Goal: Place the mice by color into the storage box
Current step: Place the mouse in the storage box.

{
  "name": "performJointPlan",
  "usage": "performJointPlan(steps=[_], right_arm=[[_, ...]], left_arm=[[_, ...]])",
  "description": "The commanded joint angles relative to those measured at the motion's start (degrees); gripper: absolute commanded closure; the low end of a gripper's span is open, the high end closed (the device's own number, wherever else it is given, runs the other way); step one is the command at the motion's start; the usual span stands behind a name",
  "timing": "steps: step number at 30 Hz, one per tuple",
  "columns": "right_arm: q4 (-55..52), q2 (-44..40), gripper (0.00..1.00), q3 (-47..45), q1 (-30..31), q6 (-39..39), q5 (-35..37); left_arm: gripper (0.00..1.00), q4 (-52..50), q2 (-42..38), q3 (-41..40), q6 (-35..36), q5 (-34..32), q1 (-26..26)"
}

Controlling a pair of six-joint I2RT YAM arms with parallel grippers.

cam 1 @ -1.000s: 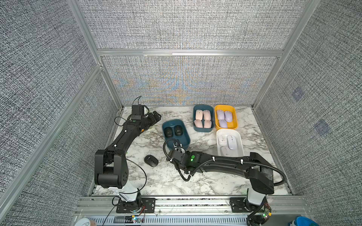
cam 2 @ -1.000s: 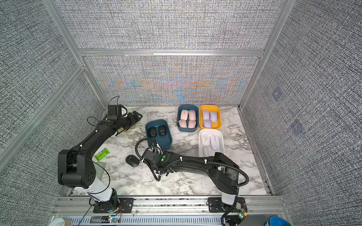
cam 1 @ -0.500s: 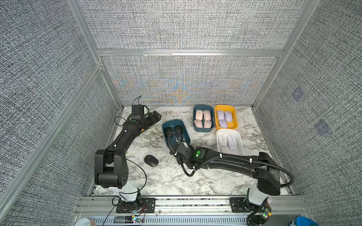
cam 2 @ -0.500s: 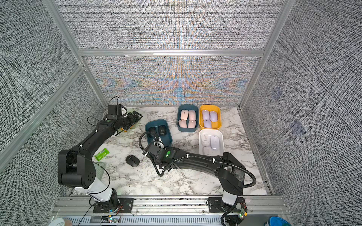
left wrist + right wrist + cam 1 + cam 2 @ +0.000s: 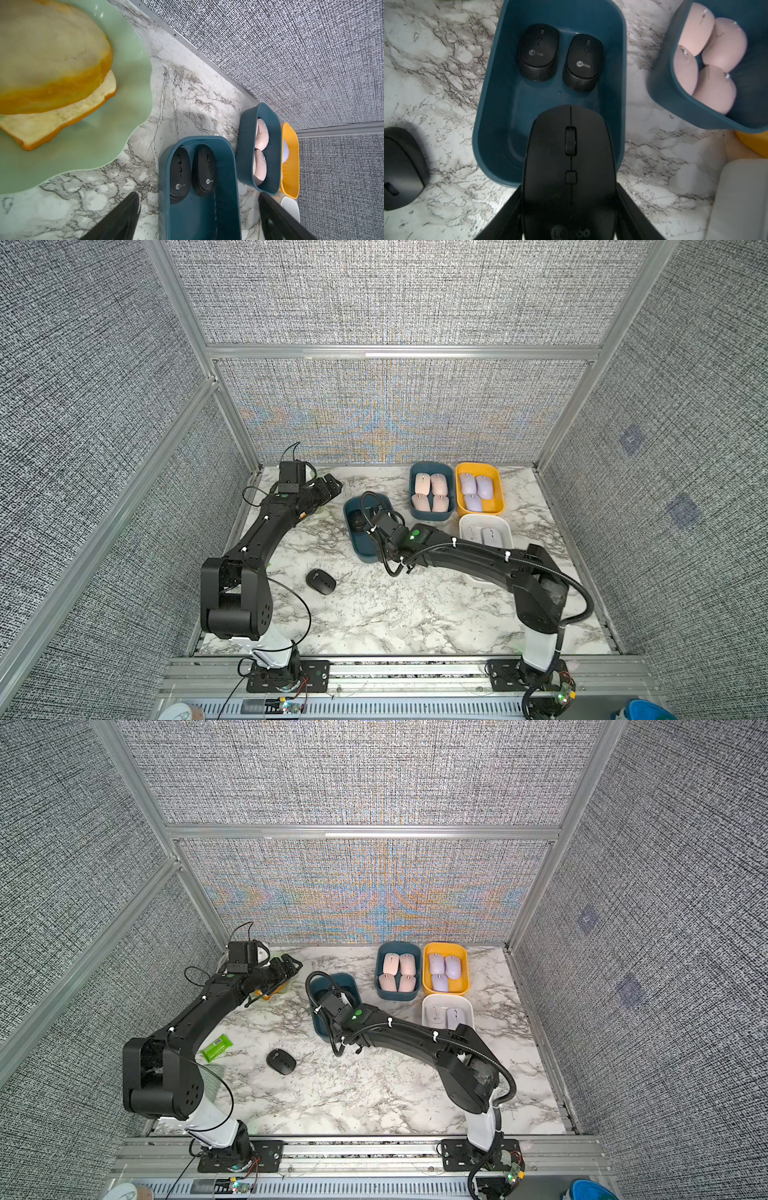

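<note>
Mouse (image 5: pixel 569 145) is clamped in your right claw (image 5: pixel 569 199) above the bin (image 5: pixel 488 124) holding two black mice (image 5: pixel 538 52), and your left claw (image 5: pixel 332 486) stands apart.

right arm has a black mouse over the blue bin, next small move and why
Probably lower it straight down. The right gripper holds the black mouse above the bare half of the blue bin; two other black mice lie at its far end, so colour fits and there's room.
</note>
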Motion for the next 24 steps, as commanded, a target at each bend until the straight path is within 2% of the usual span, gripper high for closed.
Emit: performJointPlan(steps=[1, 12, 19, 24], right_arm=[[0.49, 3.68, 0.39, 3.74, -0.46, -2.20, -4.22], [-4.09, 16.23, 0.39, 15.60, -2.16, 2.36, -9.31], [-5.29, 18.76, 0.39, 17.75, -2.75, 3.81, -11.73], [-5.11, 19.10, 0.35, 18.06, -2.90, 4.68, -12.81]], left_arm=[[0.09, -0.58, -0.34, 0.33, 1.21, -2.64, 0.12], [0.09, -0.93, -0.57, 0.59, 1.21, -2.92, 0.46], [0.09, -0.76, -0.42, 0.50, 1.12, -2.53, 0.71], [0.09, -0.67, -0.42, 0.50, 0.96, -2.15, 0.82]])
